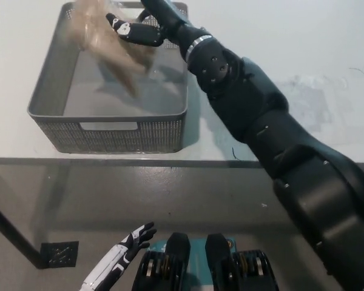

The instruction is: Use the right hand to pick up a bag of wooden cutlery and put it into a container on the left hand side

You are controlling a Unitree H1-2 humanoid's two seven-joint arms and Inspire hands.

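Observation:
The bag of wooden cutlery [112, 48] is a tan, motion-blurred shape over the inside of the grey mesh basket [109, 130] at the table's left. My black right hand [139, 29] reaches over the basket's far right corner, just right of the bag's upper end. Its fingers are stretched out, and the hand looks sharp while the bag is smeared, so the bag appears to be leaving it. My white left hand [120, 253] rests low at the lower left, below the table edge, with fingers apart and nothing in it.
My right arm [261, 127] crosses the white table [327, 60] diagonally from the bottom right. The table's front edge [170, 160] runs across the middle of the picture, with floor below it.

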